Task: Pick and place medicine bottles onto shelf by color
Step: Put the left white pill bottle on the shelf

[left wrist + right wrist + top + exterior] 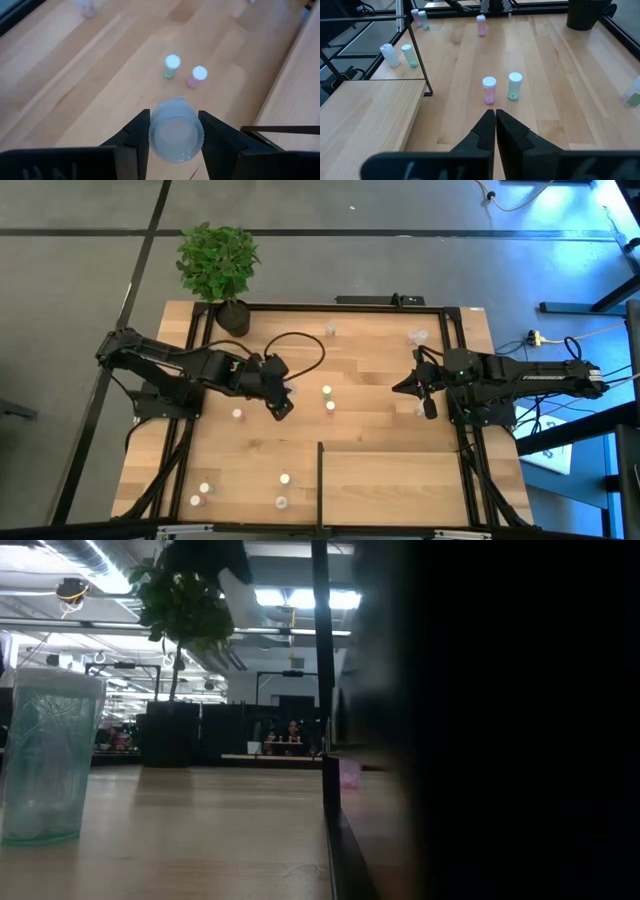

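Small medicine bottles stand upright on their bases across the planked table. A green one and a pink one stand side by side mid-table, and others are near the front left. The shelf is a pale panel at the front right with a black edge strip. My left gripper is left of centre, shut on a translucent bottle. My right gripper hovers shut at the right, pointing at the middle pair. My left gripper pinches the translucent bottle's round sides between its two fingers, one on each side. The fingers slant down toward the table. The bottle stands upright in the hold, its top toward the wrist camera, and looks lifted clear of the table.
A potted plant stands at the far left corner, with a looped black cable beside it. More bottles stand at the far edge and far right. In the low view a clear bottle looms near the camera.
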You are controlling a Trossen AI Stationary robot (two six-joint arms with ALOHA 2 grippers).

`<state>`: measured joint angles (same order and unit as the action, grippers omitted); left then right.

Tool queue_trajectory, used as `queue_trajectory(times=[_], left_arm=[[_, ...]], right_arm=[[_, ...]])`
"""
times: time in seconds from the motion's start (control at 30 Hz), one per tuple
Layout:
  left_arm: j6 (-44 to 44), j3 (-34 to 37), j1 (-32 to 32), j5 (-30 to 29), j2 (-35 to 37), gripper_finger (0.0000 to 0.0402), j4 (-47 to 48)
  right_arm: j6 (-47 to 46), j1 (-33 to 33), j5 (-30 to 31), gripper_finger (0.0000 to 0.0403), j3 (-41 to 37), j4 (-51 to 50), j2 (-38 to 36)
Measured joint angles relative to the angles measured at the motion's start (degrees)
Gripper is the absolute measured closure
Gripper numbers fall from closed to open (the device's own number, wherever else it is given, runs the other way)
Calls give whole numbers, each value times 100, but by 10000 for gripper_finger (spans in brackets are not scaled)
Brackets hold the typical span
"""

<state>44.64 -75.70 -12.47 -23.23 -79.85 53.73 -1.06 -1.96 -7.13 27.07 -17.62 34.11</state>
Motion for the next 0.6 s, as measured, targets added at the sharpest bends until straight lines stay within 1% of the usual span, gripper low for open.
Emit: queue_trajectory(times=[0.13, 0.3, 0.47, 0.6], left_arm=[[-176, 0, 146, 216, -246, 276, -121], [-478, 2, 299, 477, -716, 276, -85], [-769, 4, 349, 552, -1232, 276, -11], [-926, 4, 464, 856, -1564, 276, -22]], right_arm=[[-4, 0, 1, 385, 0, -1, 0], [-2, -2, 1, 385, 0, -1, 2], [-3, -2, 0, 385, 0, -1, 1], [-11, 0, 0, 385, 0, -3, 2]])
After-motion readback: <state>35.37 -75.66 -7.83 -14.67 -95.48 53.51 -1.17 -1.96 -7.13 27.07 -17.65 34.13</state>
